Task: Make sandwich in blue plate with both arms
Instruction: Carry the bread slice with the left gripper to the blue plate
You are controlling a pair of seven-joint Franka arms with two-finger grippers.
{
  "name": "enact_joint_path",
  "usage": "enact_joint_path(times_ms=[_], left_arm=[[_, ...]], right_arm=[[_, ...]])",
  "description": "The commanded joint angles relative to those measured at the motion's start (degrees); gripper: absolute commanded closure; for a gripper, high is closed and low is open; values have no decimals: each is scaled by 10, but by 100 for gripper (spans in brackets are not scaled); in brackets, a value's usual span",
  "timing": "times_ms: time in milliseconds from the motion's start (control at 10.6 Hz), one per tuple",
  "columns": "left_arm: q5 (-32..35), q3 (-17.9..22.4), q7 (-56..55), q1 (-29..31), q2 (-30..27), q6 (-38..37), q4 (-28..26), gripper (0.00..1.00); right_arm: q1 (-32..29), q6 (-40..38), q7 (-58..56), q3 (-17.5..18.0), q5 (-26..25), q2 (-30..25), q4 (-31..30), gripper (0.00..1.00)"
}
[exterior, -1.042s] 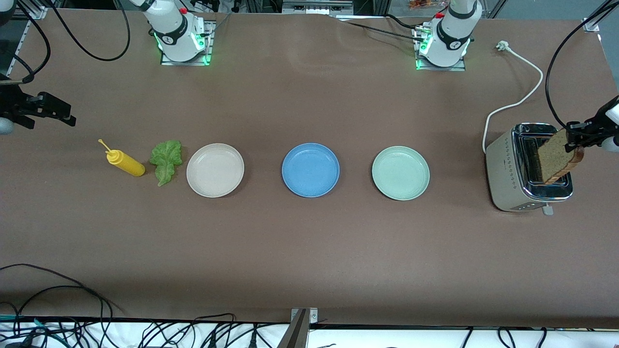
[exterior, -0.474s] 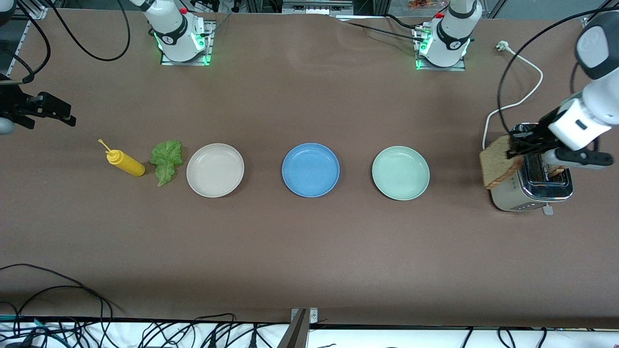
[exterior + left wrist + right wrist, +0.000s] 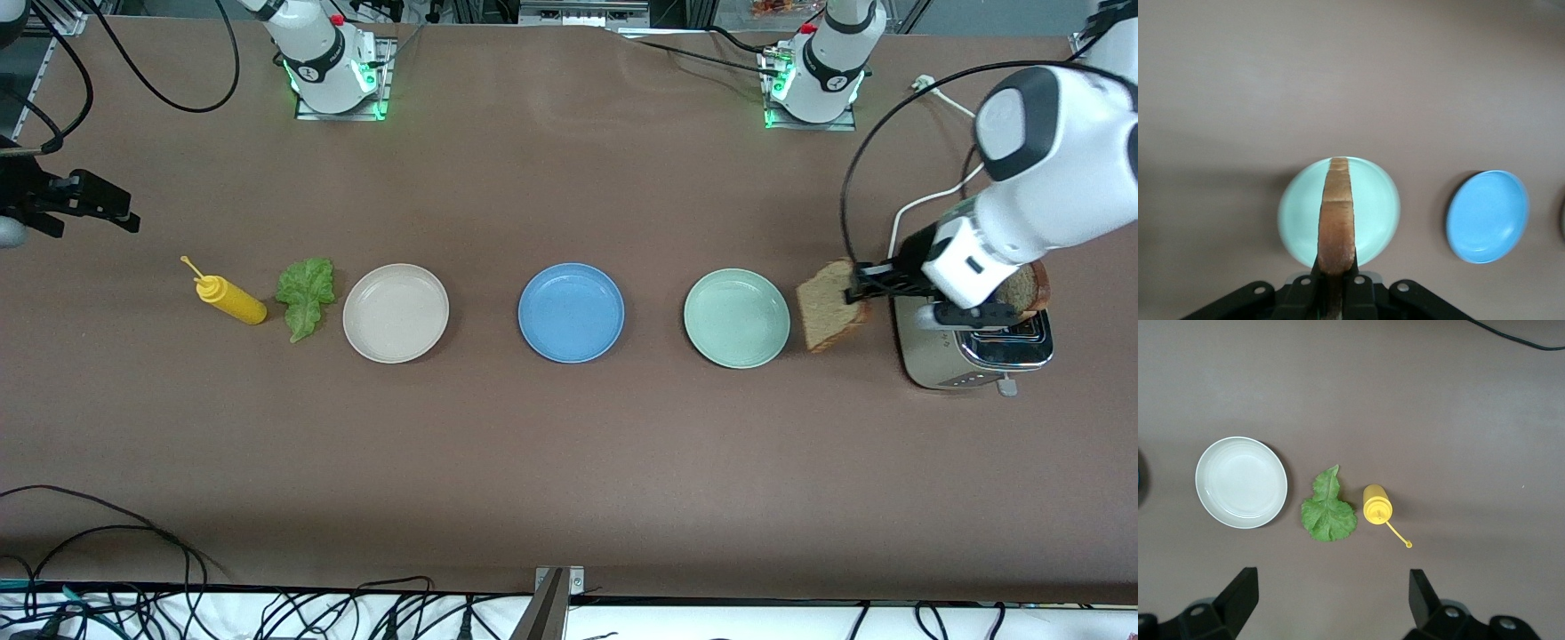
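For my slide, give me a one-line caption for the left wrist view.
Left gripper shut on a bread slice held edge-on above the mint-green plate, blue plate beside it.

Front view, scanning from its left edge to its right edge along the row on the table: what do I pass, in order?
right gripper → mustard bottle → lettuce leaf → beige plate → blue plate → green plate → bread slice held in the left gripper → toaster
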Motion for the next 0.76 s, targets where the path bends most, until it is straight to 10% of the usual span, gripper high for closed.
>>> enact_joint_path(times_ms=[0,663], left_arm=[[-78,-27,-80,-49,41,58,14,100],[-102,-57,-228,-208,183,248,102,100]], right_arm=[[-2,-12,6,1,8,6,16,0],[-1,-12,6,1,7,6,16,0]])
